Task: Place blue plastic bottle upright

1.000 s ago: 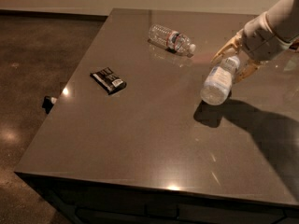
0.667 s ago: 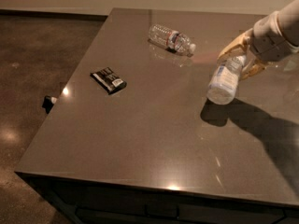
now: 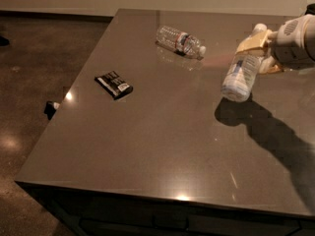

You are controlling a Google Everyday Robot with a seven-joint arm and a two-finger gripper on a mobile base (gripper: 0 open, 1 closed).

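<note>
The blue plastic bottle [image 3: 239, 78] is clear and bluish with a pale label and a white cap. It hangs tilted above the right side of the table, base down and to the left, cap up by the gripper. My gripper [image 3: 259, 56] comes in from the right edge of the camera view and is shut on the bottle's upper part, with tan fingers [image 3: 250, 44] on either side of it. The bottle's shadow falls on the table just below it.
A clear ribbed bottle [image 3: 179, 41] with a red-and-blue band lies on its side at the back middle of the brown table [image 3: 162, 146]. A black packet [image 3: 113, 84] lies at the left. A small dark object [image 3: 50, 108] sits on the floor beside the table's left edge.
My gripper has carried the blue bottle slightly right and up, and the bottle now hangs steeper. The ribbed bottle and the packet have not moved.
</note>
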